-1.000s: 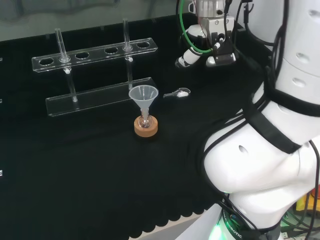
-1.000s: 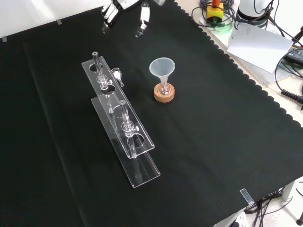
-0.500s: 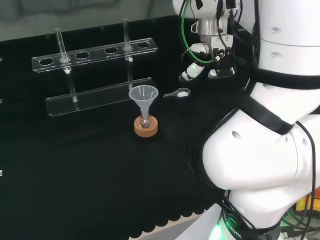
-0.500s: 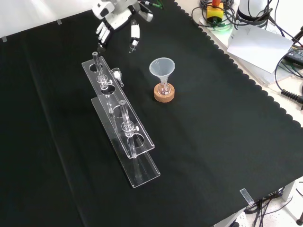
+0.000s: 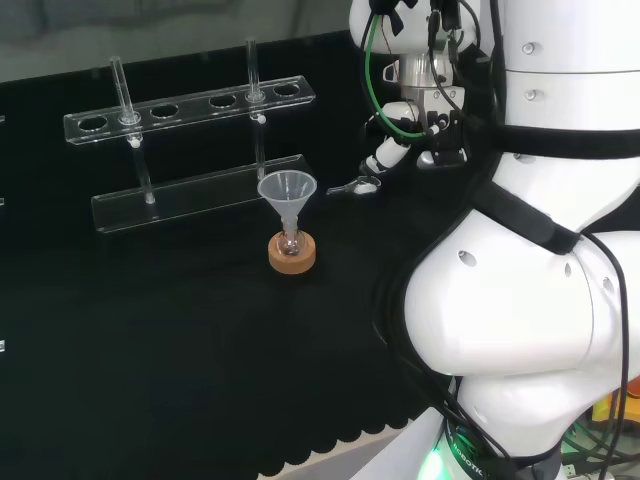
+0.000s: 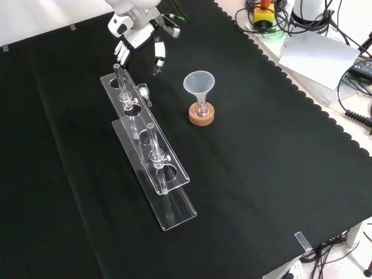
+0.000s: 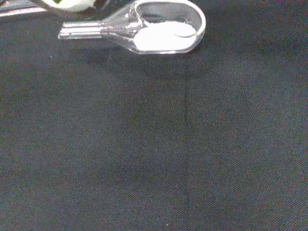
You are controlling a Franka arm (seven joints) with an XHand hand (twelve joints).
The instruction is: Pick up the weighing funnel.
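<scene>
The robot hand (image 6: 137,37) hangs over the bench with its fingers (image 6: 121,53) spread out, and it holds nothing. The weighing funnel (image 7: 161,28) lies flat on the black cloth (image 7: 154,144), close to the fingertips and beside the clear rack (image 6: 180,174). There is white powder (image 7: 163,34) in its scoop.

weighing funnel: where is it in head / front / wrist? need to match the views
Head view: weighing funnel lies on the cloth right of the funnel, next to the hand.
Front view: weighing funnel lies beside the tube rack, left of the funnel.
Wrist view: weighing funnel seen close, white powder in its scoop.
Landmark: the funnel on its cork ring, head and front views.
</scene>
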